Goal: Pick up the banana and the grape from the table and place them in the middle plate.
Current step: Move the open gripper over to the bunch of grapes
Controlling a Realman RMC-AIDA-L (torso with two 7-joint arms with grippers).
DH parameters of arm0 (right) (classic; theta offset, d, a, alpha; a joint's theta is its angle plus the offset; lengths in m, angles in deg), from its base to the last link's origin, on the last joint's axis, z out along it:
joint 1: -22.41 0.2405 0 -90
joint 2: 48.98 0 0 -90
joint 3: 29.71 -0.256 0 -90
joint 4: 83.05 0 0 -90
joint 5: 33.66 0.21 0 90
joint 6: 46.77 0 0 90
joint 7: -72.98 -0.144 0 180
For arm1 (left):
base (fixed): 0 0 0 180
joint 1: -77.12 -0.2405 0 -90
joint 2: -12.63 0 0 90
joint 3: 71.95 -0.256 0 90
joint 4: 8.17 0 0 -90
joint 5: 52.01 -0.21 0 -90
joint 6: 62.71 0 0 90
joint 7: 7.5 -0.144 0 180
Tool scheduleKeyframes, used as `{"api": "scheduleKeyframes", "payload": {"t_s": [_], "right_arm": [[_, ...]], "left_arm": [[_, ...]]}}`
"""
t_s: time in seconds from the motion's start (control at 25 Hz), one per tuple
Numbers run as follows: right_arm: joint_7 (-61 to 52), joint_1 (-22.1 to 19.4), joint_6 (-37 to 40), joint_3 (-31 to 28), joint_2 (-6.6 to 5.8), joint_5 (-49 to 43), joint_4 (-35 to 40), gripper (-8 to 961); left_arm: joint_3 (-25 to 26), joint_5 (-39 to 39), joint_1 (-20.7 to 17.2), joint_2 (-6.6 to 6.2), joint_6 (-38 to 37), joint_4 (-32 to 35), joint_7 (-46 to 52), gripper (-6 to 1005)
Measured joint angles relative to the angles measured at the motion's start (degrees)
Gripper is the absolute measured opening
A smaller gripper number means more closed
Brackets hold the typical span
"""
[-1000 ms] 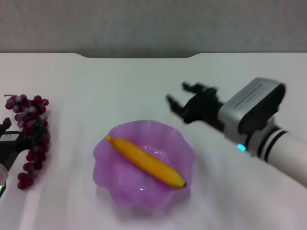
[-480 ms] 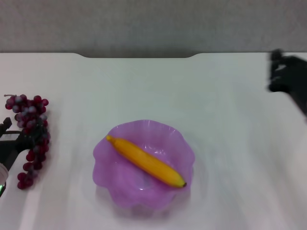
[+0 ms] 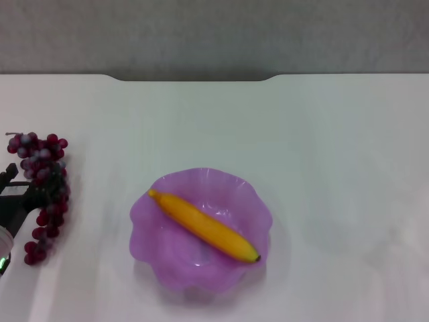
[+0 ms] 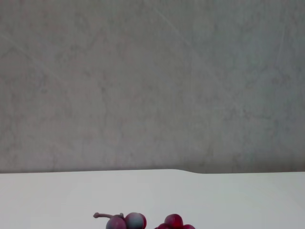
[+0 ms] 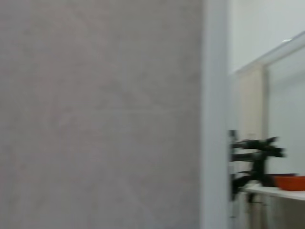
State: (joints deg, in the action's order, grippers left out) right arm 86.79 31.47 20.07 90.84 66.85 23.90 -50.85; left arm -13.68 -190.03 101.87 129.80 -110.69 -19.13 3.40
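Head looks down; wrists face walls

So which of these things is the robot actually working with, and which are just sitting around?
Part of the job:
- banana, already lying in the purple plate
- bunch of grapes, on the white table at the robot's left
- left gripper, right by the grapes

Just there:
- grey wall behind the table
- right arm, out of sight

Banana (image 3: 204, 227) lies diagonally inside purple scalloped plate (image 3: 155, 249), dark tip toward near right. Grape bunch (image 3: 42, 191) on white table (image 3: 322, 147) at far left edge; left gripper (image 3: 15, 201) touching it, finger state unclear.
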Motion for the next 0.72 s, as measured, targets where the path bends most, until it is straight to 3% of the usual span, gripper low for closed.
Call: {"api": "scheduleKeyframes", "payload": {"t_s": [0.24, 0.56, 0.72], "right_arm": [[3.2, -1.2, 5.1, 5.5, -0.02, 10.7, -1.5, -2], [11.9, -2.7, 14.9, 7.9, -0.28, 11.1, -0.2, -2], [15.4, -0.6, 16.5, 10.7, -0.46, 11.0, 0.0, -2]], "left_arm": [[0.4, 0.2, 0.0, 0.06, 1.7, -0.1, 0.7, 896], [0.0, 0.0, -0.9, 0.02, 4.4, -3.3, 2.1, 896], [0.0, 0.2, -1.5, -0.09, 4.7, -4.3, 2.2, 895]]}}
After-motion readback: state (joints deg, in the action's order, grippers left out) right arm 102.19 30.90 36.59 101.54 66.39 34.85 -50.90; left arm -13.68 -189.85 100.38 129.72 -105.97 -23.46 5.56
